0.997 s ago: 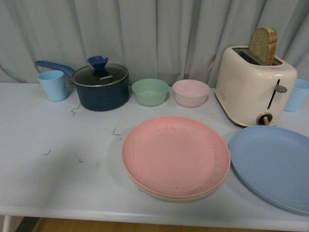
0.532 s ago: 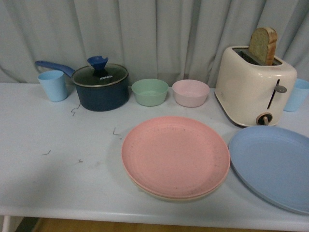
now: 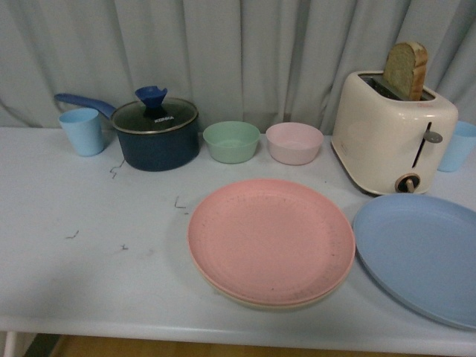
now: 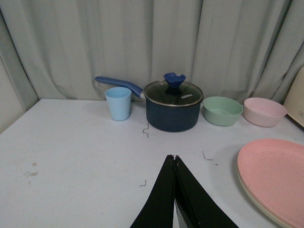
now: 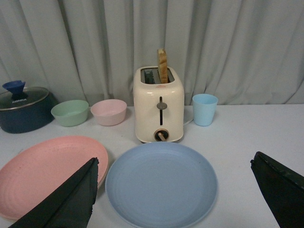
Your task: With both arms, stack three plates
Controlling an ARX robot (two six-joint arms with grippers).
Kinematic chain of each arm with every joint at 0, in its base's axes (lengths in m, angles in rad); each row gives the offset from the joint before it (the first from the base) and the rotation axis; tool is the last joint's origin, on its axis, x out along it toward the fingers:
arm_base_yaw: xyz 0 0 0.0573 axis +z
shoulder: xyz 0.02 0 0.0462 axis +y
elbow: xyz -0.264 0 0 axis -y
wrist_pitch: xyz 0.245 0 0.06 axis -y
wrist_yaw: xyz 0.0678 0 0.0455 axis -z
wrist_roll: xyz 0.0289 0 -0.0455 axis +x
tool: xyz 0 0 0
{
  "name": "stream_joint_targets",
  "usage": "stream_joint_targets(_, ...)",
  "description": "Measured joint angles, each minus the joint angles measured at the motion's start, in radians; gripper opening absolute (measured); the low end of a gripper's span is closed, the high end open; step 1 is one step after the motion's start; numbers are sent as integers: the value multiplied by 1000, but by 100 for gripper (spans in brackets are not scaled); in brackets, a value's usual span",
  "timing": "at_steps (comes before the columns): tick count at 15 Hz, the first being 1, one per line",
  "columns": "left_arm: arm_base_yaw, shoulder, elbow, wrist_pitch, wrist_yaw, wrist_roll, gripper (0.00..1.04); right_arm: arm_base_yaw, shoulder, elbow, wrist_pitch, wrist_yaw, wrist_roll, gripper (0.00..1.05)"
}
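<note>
In the front view a pink plate (image 3: 271,239) lies on top of a beige plate (image 3: 253,300), of which only a thin rim shows. To the right a blue plate (image 3: 420,254) lies flat and alone. No arm shows in the front view. My left gripper (image 4: 174,157) is shut, empty, above bare table left of the pink plate (image 4: 278,178). Wide open, my right gripper (image 5: 175,162) hovers over the blue plate (image 5: 161,183), its fingers standing to either side; the pink plate (image 5: 45,173) lies beside it.
Along the back stand a light blue cup (image 3: 82,131), a dark blue lidded saucepan (image 3: 156,134), a green bowl (image 3: 231,141), a pink bowl (image 3: 294,143), a cream toaster (image 3: 393,134) holding bread and another blue cup (image 3: 460,145). The table's front edge (image 3: 223,327) runs just below the plates.
</note>
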Motion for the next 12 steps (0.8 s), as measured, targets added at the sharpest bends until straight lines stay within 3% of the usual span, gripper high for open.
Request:
stream_joint_targets(7, 0, -343, -1, -318, 0, 0, 2, 0, 0, 0, 0, 0, 0, 98)
stream_joint_targets(12, 0, -422, -1, -397, 0, 0, 2, 0, 0, 0, 0, 0, 0, 98)
